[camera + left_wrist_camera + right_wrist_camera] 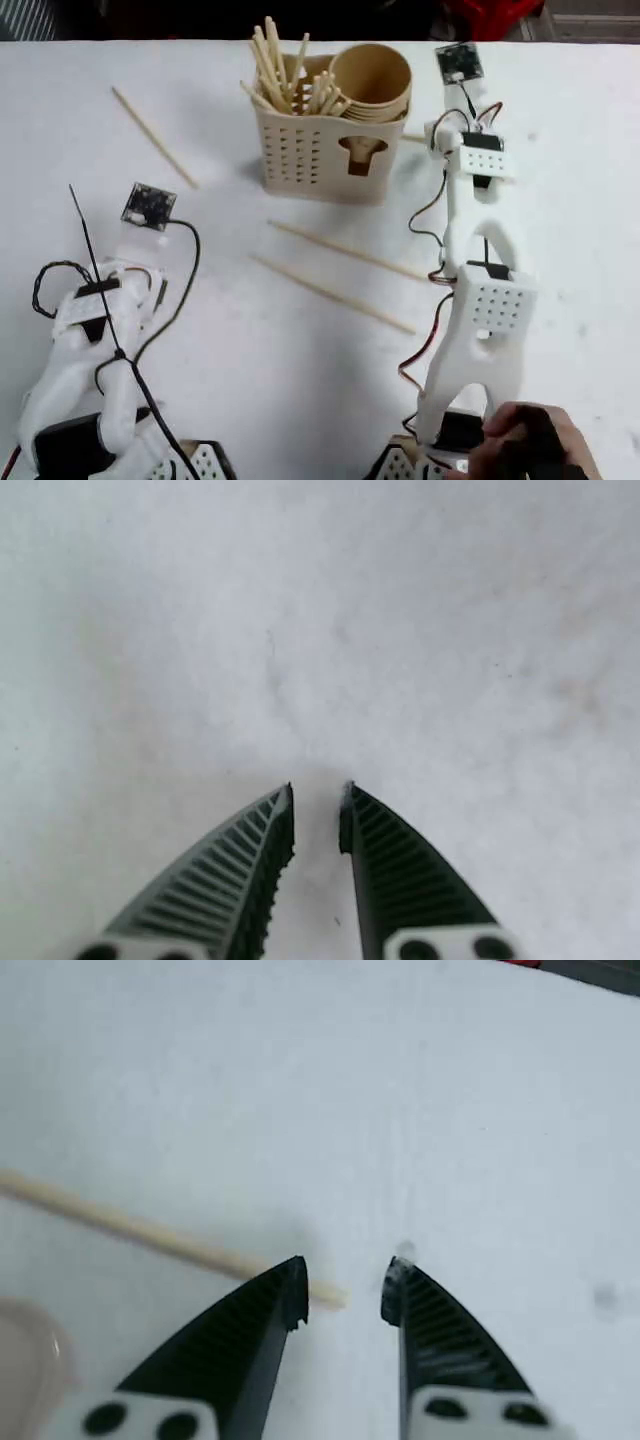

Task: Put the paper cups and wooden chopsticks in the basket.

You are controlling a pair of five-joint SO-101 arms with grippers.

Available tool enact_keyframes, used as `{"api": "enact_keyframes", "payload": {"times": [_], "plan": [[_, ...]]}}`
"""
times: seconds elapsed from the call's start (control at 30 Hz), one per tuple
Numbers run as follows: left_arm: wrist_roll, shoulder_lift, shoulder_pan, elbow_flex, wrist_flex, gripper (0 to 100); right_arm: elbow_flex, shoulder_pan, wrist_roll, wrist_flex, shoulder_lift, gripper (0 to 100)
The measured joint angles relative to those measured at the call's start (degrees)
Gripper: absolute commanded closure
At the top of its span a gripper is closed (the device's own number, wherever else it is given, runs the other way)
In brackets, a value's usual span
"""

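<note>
Wooden chopstick (170,1238), pale and slim, lies on the white tabletop (450,1110), its end just inside the half-open fingers (240,1340) of the right gripper (343,1290); one finger covers part of it, and its far length is cut off. The left gripper (318,805), narrowly parted, hangs over the tabletop. A beige perforated plastic basket (320,150) holds tan paper cups (372,75).

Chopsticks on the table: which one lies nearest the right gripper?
The chopstick just right of the basket, its end at the tips of the right gripper. The other three lie farther off, mid-table and far left.
</note>
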Motion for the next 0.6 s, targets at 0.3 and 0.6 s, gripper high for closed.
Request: {"api": "enact_keyframes", "payload": {"times": [0.3, 0.6], "plan": [[0.0, 0.0, 0.0, 0.0, 0.0, 90, 0.0, -0.8, -7.4, -10.5, 6.8, 86.5], [0.0, 0.0, 0.0, 0.0, 0.0, 90, -0.4, -1.1, -7.5, -6.1, 7.1, 86.5]]}}
